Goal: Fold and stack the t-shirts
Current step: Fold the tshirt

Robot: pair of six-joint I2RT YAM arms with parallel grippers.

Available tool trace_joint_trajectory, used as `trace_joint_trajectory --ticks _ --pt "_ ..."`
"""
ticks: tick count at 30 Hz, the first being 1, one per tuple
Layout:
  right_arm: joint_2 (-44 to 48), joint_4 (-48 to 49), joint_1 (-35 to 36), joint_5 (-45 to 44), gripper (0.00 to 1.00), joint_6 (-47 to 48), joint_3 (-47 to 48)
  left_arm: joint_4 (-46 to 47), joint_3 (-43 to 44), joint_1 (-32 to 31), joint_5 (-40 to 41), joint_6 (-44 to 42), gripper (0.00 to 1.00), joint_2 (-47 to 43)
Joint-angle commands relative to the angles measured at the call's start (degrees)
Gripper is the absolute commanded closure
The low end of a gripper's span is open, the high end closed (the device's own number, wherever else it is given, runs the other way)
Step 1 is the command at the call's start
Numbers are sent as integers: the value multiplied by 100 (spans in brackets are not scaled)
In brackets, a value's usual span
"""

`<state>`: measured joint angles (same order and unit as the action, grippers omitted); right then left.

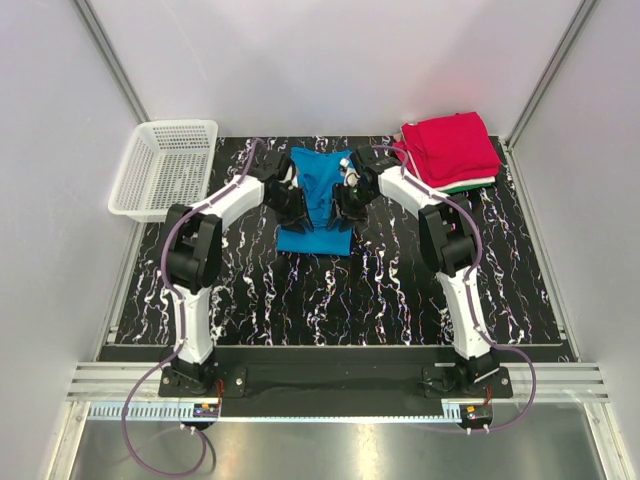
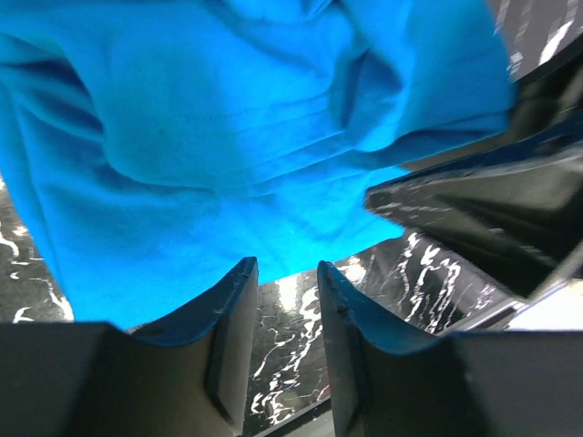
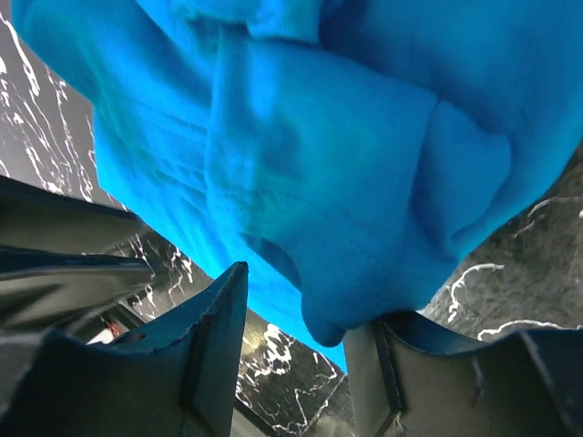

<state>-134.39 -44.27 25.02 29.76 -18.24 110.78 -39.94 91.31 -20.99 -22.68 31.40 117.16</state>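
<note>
Top view: blue t-shirt [image 1: 318,198], soft and creased, a narrow oblong on black marbled table [image 1: 330,290], between left gripper [image 1: 292,200] and right gripper [image 1: 345,200]. Folded stack [image 1: 452,148], red uppermost, at far right corner. White mesh basket [image 1: 165,165] far left.

Left wrist: jaws partly apart, bare table between; blue knit lying beneath one finger [image 2: 232,309].

Right wrist: jaws part open, clamping nothing; a cloth fold sagging against one finger [image 3: 373,364].

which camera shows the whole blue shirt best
The top view: the blue shirt lies nearly whole on the table, with only its sides covered by the arms. Both wrist views show just close, creased patches of it, never its outline.
</note>
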Motion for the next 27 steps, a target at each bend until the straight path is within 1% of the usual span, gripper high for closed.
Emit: trace_joint_trajectory --ticks 1,7,9,12,14,18,27 --pt "-87 147 21 -40 49 49 479 171 -200 -159 9 -204 68 70" --pt "-369 138 21 -101 50 -57 883 206 -490 -247 236 -310 74 122" --pt "-492 129 21 -128 50 -57 1067 189 -535 -256 281 -301 78 175" --pt "-658 120 12 -233 49 -48 1305 197 -605 -256 360 -248 79 263" --pt "-807 94 -5 -304 49 -39 1498 189 -649 -256 465 -204 82 263" --pt "-975 59 -40 -418 49 -48 1859 154 -702 -256 650 -178 83 272" --pt "-1318 -178 -286 -691 50 49 2729 136 -834 -256 598 -213 83 289"
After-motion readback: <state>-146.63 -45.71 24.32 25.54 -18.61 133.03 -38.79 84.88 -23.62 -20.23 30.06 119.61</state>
